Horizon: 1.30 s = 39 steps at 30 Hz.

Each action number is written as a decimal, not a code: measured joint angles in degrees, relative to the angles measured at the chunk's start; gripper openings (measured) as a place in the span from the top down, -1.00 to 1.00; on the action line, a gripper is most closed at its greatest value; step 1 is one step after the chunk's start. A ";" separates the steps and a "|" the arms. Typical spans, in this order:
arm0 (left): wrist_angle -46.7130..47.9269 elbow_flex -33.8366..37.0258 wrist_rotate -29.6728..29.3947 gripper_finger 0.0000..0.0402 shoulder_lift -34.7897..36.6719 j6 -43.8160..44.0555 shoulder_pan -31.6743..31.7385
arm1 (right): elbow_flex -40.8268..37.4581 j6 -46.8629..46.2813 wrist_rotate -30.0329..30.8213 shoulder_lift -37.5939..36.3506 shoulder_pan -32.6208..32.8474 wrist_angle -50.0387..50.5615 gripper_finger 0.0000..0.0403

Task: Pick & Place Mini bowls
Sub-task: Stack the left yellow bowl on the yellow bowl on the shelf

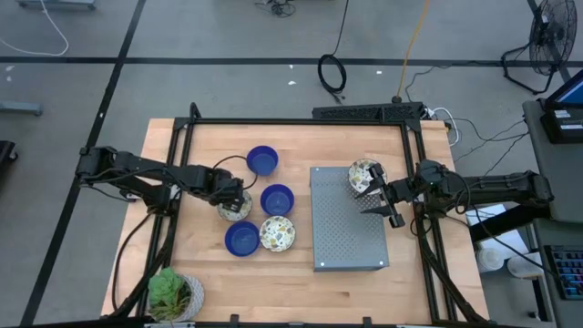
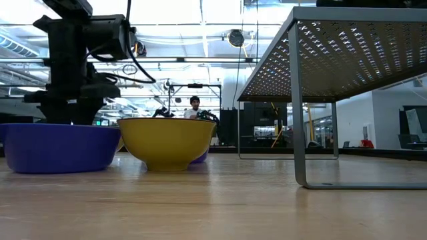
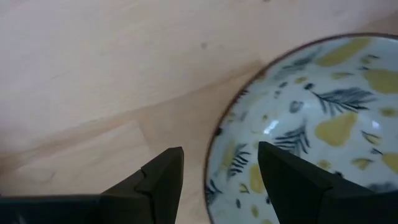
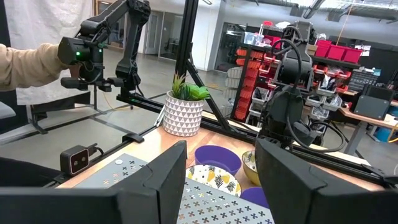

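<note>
We are holding the left end effector (image 1: 239, 202) open over the rim of a cream floral ceramic mini bowl (image 1: 235, 209) on the wooden desk (image 1: 301, 282), gripping nothing. If we are closing off-centre, the glossy rim may be slipping out and knocking the near blue glossy bowl (image 1: 241, 239). The right end effector (image 1: 383, 196), also open, is hovering beside another floral bowl (image 1: 364, 175) on the grey perforated metal stand (image 1: 347, 228).

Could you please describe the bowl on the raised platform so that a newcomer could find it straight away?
Find the grey perforated platform on the table's right half. At its far right corner sits one patterned bowl, beside the right hand; every other bowl rests on the wood.
</note>
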<state>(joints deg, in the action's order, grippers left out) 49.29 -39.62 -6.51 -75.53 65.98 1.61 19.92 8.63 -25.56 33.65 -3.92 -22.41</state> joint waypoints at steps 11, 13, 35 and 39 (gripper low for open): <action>-0.10 -0.19 1.62 -0.04 0.00 -1.01 -0.02 | 0.00 0.00 0.00 0.00 0.00 0.00 0.10; -0.10 -0.19 1.62 -0.04 0.00 -0.97 -0.02 | 0.00 0.00 0.01 0.02 0.00 0.02 0.10; -0.10 -0.21 3.90 -0.04 0.00 -0.52 -0.01 | 0.00 0.17 0.00 0.01 0.00 0.02 0.10; -0.10 -0.21 3.92 -0.04 0.00 -0.63 -0.02 | 0.00 1.19 0.00 0.01 0.00 0.02 0.10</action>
<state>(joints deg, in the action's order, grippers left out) 49.19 -39.83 -2.59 -75.53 65.35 1.58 19.92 9.82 -25.56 33.66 -3.92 -22.39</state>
